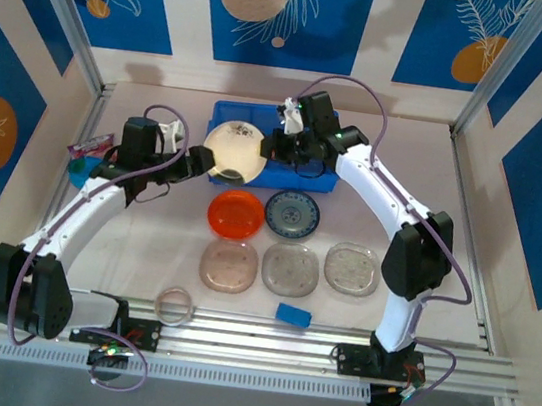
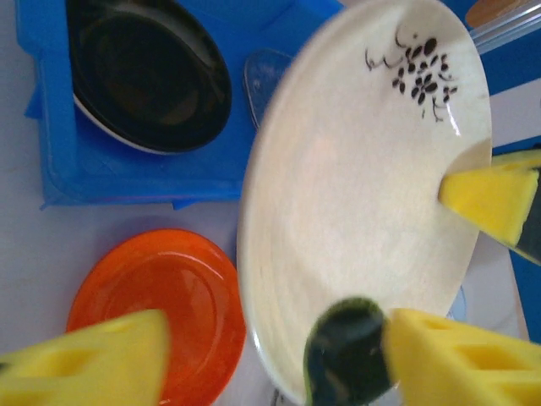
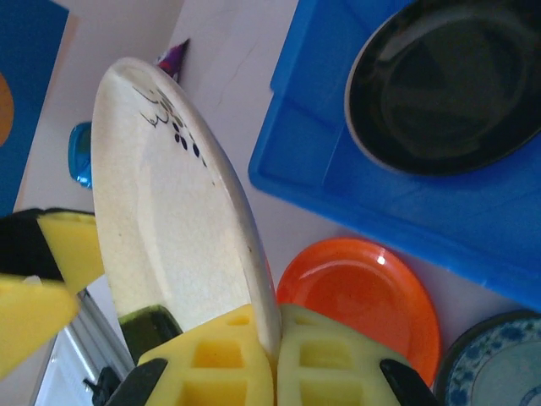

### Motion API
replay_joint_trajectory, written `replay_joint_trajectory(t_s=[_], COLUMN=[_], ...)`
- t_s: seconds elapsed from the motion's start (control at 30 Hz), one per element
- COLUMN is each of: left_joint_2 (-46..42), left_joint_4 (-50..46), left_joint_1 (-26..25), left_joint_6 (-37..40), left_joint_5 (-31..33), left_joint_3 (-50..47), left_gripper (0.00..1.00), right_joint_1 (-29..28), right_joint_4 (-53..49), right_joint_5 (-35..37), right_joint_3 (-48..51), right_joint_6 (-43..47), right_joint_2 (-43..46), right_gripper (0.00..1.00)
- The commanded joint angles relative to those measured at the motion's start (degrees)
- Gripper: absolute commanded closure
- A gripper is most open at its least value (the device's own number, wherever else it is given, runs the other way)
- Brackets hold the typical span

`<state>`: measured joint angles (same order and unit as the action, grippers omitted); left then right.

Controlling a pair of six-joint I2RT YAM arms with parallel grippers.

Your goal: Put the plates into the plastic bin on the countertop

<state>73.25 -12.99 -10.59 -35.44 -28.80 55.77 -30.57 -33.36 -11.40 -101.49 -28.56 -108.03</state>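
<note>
Pale countertop (image 1: 418, 163) runs between silver rails (image 1: 332, 345). Its right side lies bare, so I have room to move there. On the near side sit an orange plate (image 1: 236, 213), a blue-white plate (image 1: 292, 213) and three clear plates (image 1: 291, 268). At the far middle stands the blue bin (image 1: 304, 181).

My right gripper (image 3: 275, 355) is clenched on the rim of the cream plate (image 1: 233, 150), which hangs tilted over the bin's left end. My left gripper (image 2: 277, 338) is spread wide, with one finger (image 2: 456, 355) just beside the plate's face.

The wrist cameras let me see a black plate (image 2: 148, 72) lying in the bin, a spot the cream plate covers from above. The cream plate is shiny, with a small dark flower drawing (image 2: 423, 76) near its rim.
</note>
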Motion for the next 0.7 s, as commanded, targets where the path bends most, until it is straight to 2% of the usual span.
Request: replay_joint_trajectory(t_s=[0.0, 0.17, 0.37, 0.67], left_joint_2=[-0.77, -1.1, -1.32, -0.01], left_joint_4=[-1.18, 0.2, 0.48, 2.04], left_joint_1=[-0.46, -0.4, -0.51, -0.6], left_joint_6=[3.22, 3.98, 5.31, 4.53], left_joint_5=[3.98, 5.85, 6.74, 7.09], left_joint_3=[2.63, 1.65, 1.19, -0.04], left_gripper=[0.0, 0.0, 0.0, 0.0], right_joint_1=[1.93, 3.85, 6.37, 7.69], right_joint_4=[-3.0, -8.09, -12.43, -14.27], right_joint_5=[2.09, 2.66, -0.56, -3.17], right_joint_3=[-7.02, -18.57, -31.35, -41.27], right_joint_6=[-1.97, -2.96, -4.57, -5.36], right_joint_2=[-4.18, -13.28, -24.35, -34.93], right_gripper=[1.0, 1.0, 1.0, 1.0])
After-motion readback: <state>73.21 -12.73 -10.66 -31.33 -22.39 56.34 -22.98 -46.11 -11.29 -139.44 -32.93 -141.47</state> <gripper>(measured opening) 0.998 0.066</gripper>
